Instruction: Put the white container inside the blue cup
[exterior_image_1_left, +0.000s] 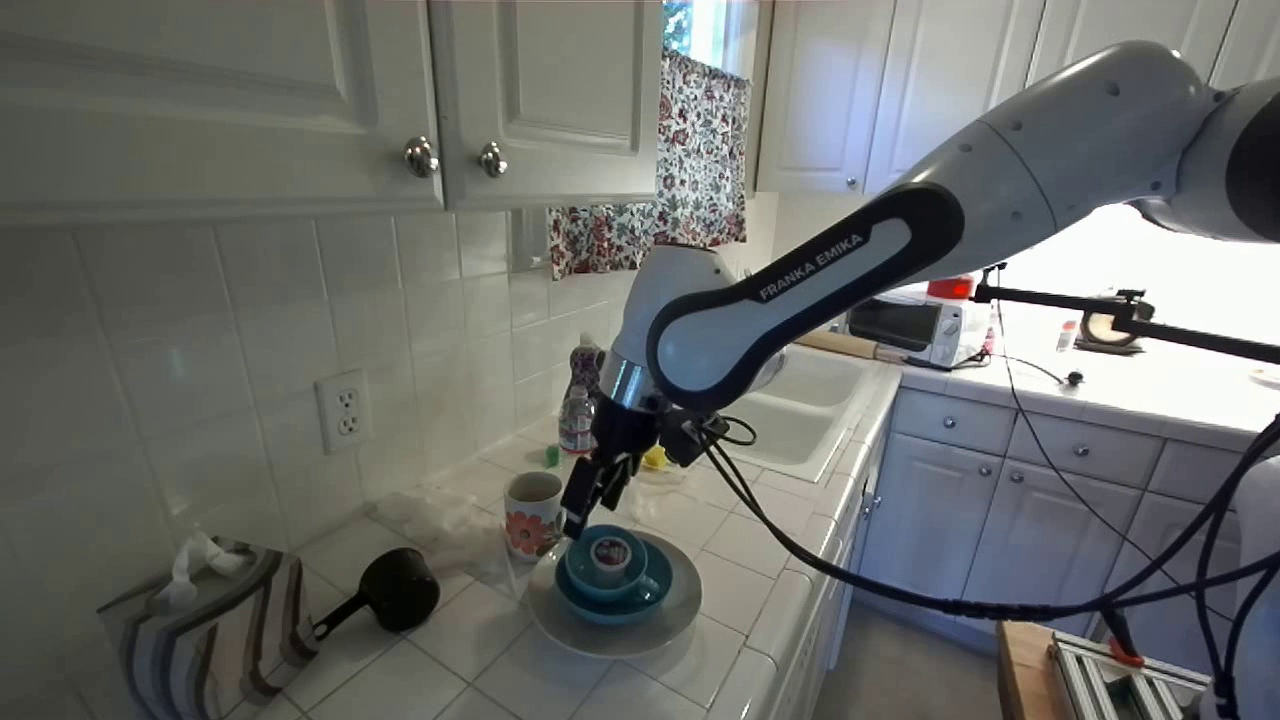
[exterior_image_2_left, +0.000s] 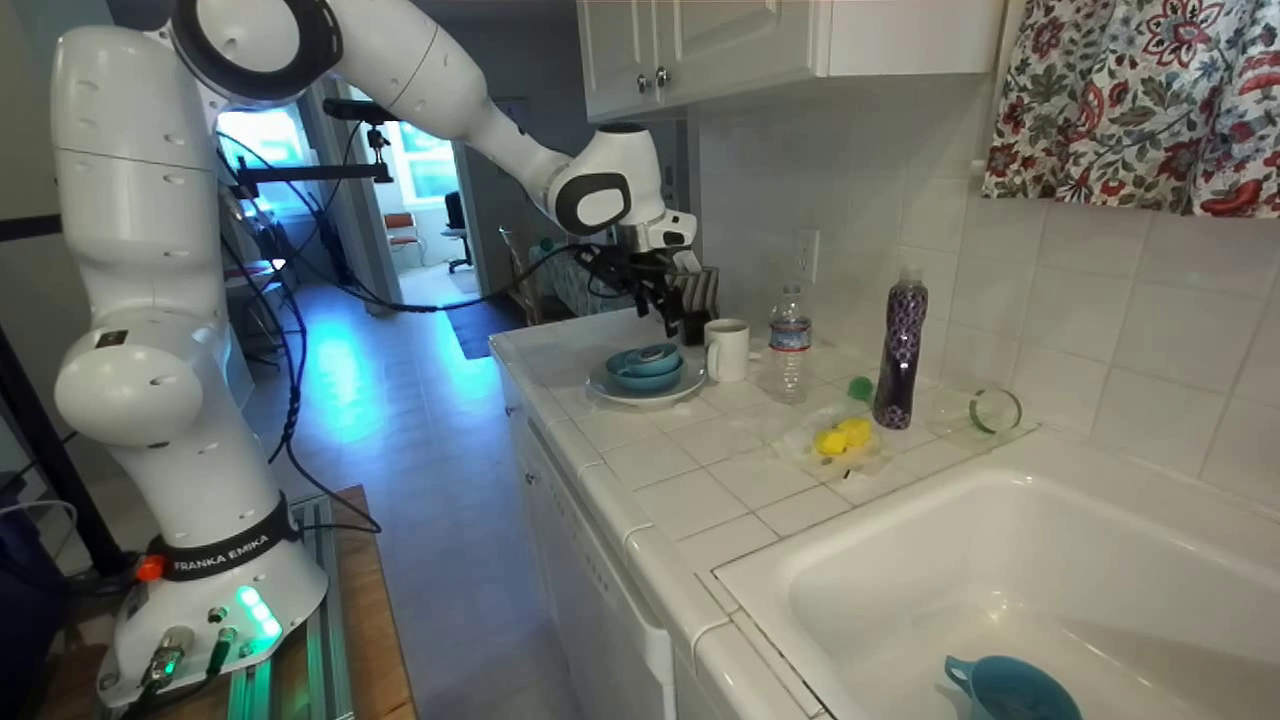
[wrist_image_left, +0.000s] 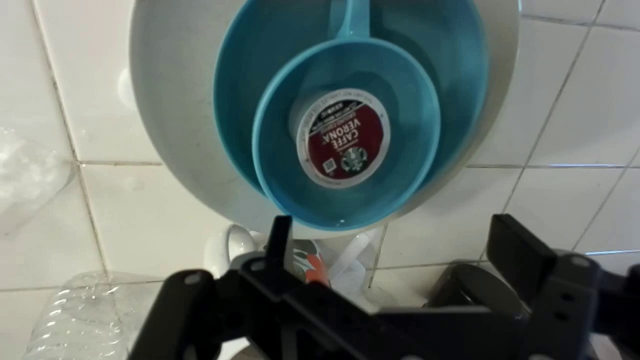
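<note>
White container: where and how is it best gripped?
Probably pinch opposite sides of the white container just below its printed top, bringing the claw down from above: the small blue cup walls it in all round but opens upward, and the wrist view shows a gap around it.

Flowered mug (exterior_image_1_left: 533, 515) is standing beside grey plate (exterior_image_1_left: 688, 600). Black pan (exterior_image_1_left: 402, 590) is resting, handle (exterior_image_1_left: 343, 613) pointing toward striped box (exterior_image_1_left: 215, 635). Clear bottle (exterior_image_2_left: 789, 340) and purple bottle (exterior_image_2_left: 903, 355) are standing upright near sink (exterior_image_2_left: 890, 545); patterned curtain (exterior_image_1_left: 703, 150) is hanging at window (exterior_image_1_left: 708, 35).
</note>
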